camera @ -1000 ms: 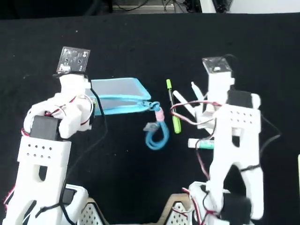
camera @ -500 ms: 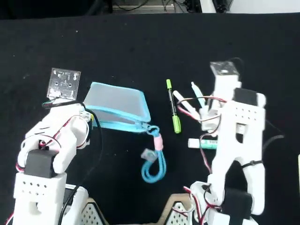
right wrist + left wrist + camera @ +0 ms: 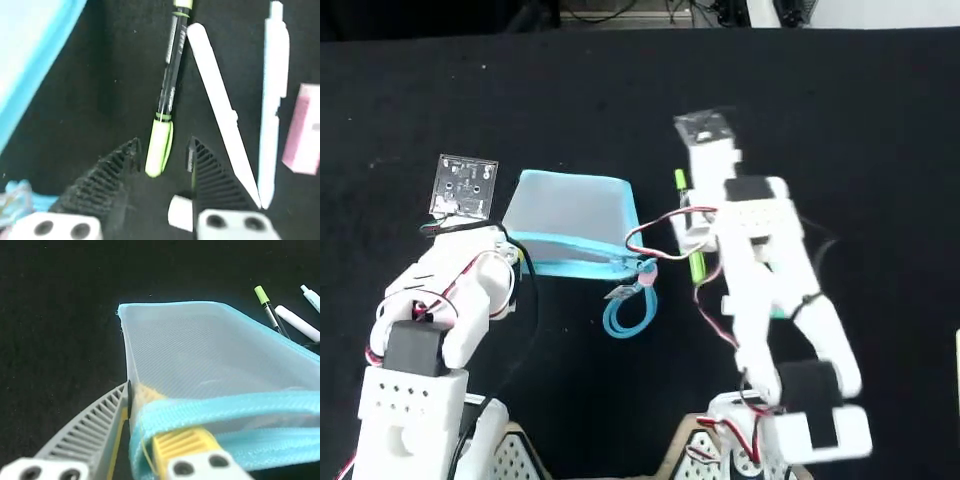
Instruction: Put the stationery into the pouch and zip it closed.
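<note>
Left fingers [image 3: 90, 437] clamp the pouch [image 3: 200, 355] edge; right fingers [image 3: 102, 177] gape astride the green pen [image 3: 160, 145].

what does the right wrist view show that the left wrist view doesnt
Right wrist view adds a pink block and the right end effector, open astride the cap end of the green pen. Left wrist view adds the left end effector, shut on a corner of the pouch. Both share the pouch, green pen and white pen.
</note>
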Robot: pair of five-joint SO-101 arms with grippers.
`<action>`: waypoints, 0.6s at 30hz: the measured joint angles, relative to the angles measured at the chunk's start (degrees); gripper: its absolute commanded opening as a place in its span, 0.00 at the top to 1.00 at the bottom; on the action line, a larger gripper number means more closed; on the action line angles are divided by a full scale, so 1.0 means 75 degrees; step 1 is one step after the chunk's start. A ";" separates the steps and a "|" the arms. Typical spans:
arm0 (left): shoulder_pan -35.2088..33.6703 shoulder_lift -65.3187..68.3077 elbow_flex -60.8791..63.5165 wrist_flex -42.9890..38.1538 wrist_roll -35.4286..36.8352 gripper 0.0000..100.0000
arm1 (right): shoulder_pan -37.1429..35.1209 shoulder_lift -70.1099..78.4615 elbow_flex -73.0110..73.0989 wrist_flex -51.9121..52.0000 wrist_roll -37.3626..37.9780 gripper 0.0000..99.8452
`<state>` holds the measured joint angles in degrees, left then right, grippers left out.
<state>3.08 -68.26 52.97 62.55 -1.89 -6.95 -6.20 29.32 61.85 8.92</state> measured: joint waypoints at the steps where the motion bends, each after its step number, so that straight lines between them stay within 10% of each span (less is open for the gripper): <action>1: 0.0000 0.0000 0.0023 0.0000 0.0000 0.97 | 0.0000 0.0223 0.0000 -0.0199 0.0000 0.86; 18: 0.0000 -0.0012 0.0105 0.0000 0.0000 0.97 | -0.0070 0.2239 -0.0316 -0.1301 -0.0012 0.99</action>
<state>3.08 -68.35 53.76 62.55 -1.89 -7.47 10.59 26.95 52.09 8.84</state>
